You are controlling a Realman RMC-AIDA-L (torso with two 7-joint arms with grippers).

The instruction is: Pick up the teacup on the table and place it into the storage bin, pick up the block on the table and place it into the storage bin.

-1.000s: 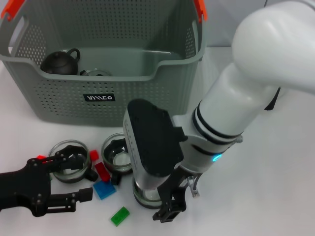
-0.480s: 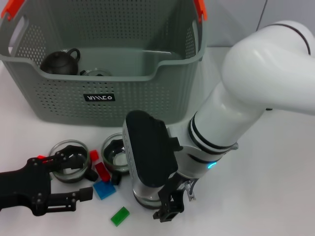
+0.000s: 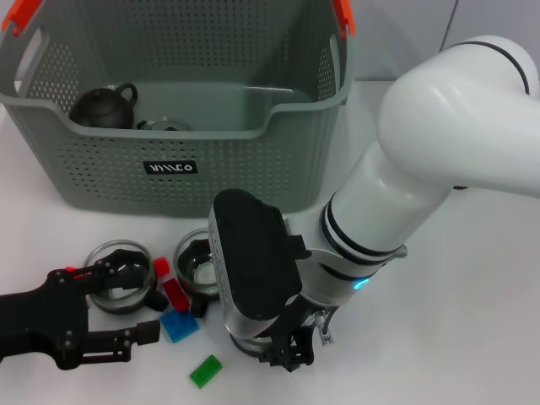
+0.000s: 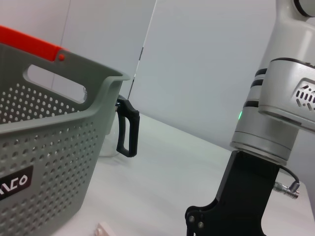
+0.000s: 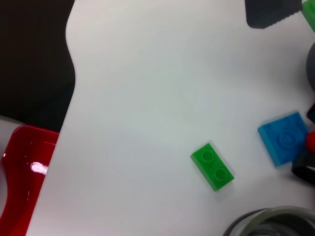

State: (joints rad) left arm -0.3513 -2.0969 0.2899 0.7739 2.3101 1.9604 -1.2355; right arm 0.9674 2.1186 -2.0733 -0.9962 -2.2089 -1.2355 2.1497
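Note:
The grey-green storage bin [image 3: 181,139] stands at the back of the table, its perforated wall [image 4: 44,162] also filling the left wrist view. In front of it sit two glass teacups [image 3: 116,288] [image 3: 196,265]. A third teacup [image 3: 239,344] is mostly covered by my right gripper [image 3: 287,350], which is down on it; its rim [image 5: 270,222] shows in the right wrist view. By the cups lie red blocks [image 3: 174,293], a blue block [image 3: 177,325] [image 5: 283,138] and a green block [image 3: 205,370] [image 5: 212,166]. My left gripper [image 3: 145,308] rests open at the front left, one finger over the left cup.
A dark teapot [image 3: 103,106] and a glass piece [image 3: 164,125] sit inside the bin. A glass teapot's black handle [image 4: 127,129] shows to the right of the bin. The table edge and a red object [image 5: 22,167] beyond it lie close to the green block.
My right arm has shifted left and lower, so its gripper now covers more of the front teacup. The left arm, blocks and other cups have not moved.

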